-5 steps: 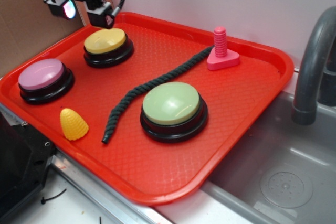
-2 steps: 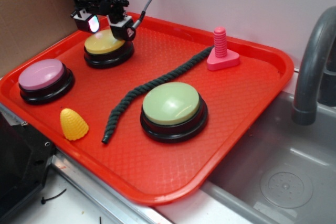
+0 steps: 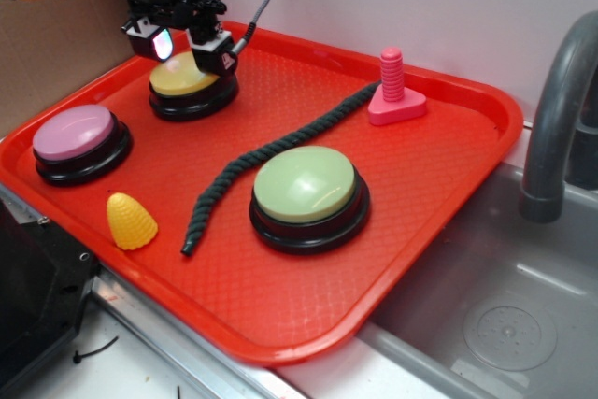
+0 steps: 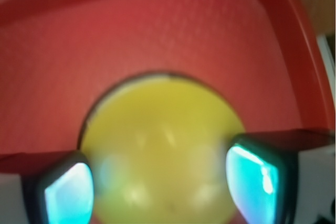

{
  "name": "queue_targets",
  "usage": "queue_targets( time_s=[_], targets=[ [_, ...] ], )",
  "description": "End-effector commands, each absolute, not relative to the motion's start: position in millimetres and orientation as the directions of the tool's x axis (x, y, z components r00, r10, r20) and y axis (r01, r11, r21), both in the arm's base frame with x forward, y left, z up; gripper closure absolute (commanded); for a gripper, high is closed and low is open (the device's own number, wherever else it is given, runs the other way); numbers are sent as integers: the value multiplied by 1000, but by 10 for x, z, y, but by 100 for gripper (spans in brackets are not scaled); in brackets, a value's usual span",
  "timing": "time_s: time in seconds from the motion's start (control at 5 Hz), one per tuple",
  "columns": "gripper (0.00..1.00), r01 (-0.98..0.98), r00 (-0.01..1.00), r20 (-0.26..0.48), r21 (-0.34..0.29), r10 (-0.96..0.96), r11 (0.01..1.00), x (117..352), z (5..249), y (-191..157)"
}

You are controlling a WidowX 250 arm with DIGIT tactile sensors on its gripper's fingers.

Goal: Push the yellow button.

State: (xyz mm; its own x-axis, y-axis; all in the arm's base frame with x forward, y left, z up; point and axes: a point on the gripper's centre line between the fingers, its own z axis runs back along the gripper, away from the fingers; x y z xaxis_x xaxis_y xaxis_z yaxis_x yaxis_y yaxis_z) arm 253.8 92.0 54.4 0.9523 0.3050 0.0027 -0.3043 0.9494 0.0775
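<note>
The yellow button (image 3: 183, 80), a yellow dome on a black round base, sits at the back left of the red tray (image 3: 448, 165). My gripper (image 3: 183, 48) hangs right over its cap, open, with one glowing pad on each side. In the wrist view the yellow button (image 4: 160, 145) fills the space between the two lit pads (image 4: 68, 192), very close and blurred. Whether the fingertips touch the cap cannot be made out.
On the tray also lie a pink-capped button (image 3: 79, 142), a large green button (image 3: 308, 195), a small yellow ridged cone (image 3: 130, 220), a dark green rope (image 3: 271, 161) and a pink screw toy (image 3: 394, 91). A sink (image 3: 505, 324) with a grey faucet (image 3: 556, 109) lies to the right.
The gripper shifted a little to a spot over the yellow button and sank lower toward it.
</note>
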Motion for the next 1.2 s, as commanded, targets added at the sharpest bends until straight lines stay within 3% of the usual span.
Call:
queue_targets(
  time_s=[0.0,1.0],
  targets=[
    [0,-342,938,96,82,334,936,2540,1093,1048],
    [0,-351,933,108,74,343,933,2451,1403,990]
  ],
)
